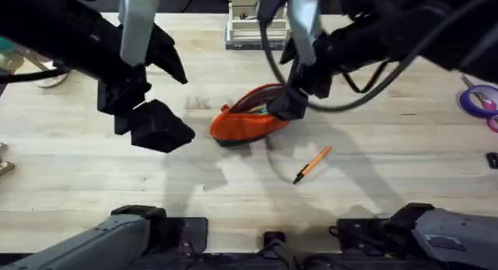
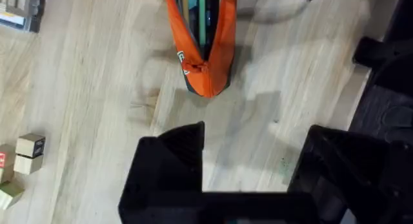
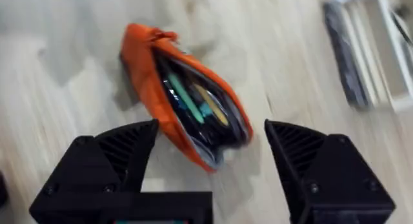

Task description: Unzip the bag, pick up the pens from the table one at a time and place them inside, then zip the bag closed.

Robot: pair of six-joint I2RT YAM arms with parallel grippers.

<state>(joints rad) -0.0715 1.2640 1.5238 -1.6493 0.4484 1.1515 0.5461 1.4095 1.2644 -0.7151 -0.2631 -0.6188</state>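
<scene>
table [image 1: 93, 184]: light wood | on it: bag [image 1: 245, 124], pen [image 1: 312, 164], scissors [image 1: 478, 99]

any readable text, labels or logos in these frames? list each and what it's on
None can be read.
The bag has a small tag beside the zipper end: too small to read.
The small blocks on the table carry dark and red marks: too blurred to read.
The pen: no print legible.

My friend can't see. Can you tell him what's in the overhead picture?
An open orange bag with pens inside lies mid-table, the right gripper at its far end. One orange pen waits on the wood nearby, and the left gripper hovers open beside the bag.
</scene>
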